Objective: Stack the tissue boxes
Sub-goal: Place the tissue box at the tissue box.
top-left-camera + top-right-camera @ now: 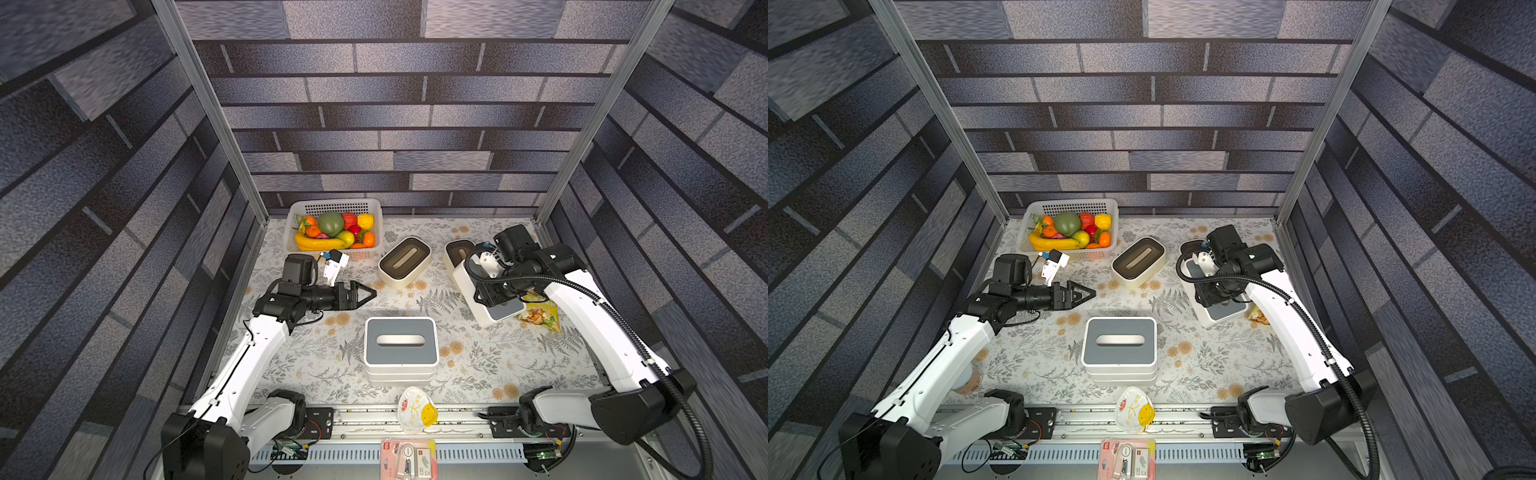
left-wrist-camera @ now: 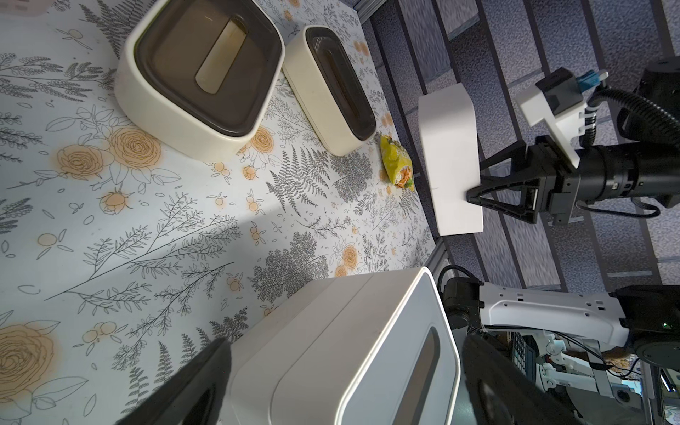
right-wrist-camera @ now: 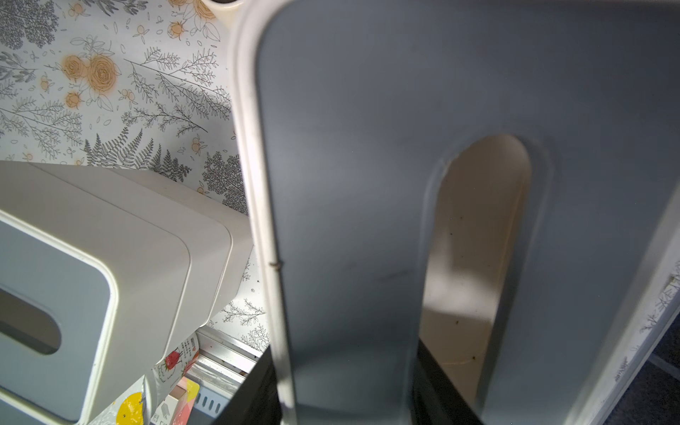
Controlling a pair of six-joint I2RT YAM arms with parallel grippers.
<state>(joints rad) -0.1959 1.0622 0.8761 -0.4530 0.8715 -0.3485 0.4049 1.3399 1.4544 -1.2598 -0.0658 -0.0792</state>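
A stack of white tissue boxes [image 1: 401,345] [image 1: 1120,347] with a grey slotted lid on top stands at the front middle of the table. My right gripper [image 3: 346,386] [image 2: 474,184] is shut on another grey-lidded white tissue box [image 1: 503,311] [image 1: 1223,309] [image 2: 452,158], one finger in the slot and one outside the wall. It holds that box tilted above the table at the right. Two cream tissue boxes with brown lids lie behind; one [image 1: 404,262] is in the open, the other [image 1: 457,249] is partly hidden by the held box. My left gripper [image 1: 370,294] [image 2: 346,340] hangs open and empty, back-left of the stack.
A white basket [image 1: 332,208] of fruit stands at the back left. A yellow snack packet [image 1: 540,316] lies under the right arm. A white printed package and a pink blister pack [image 1: 409,459] lie at the front edge. Walls close in three sides.
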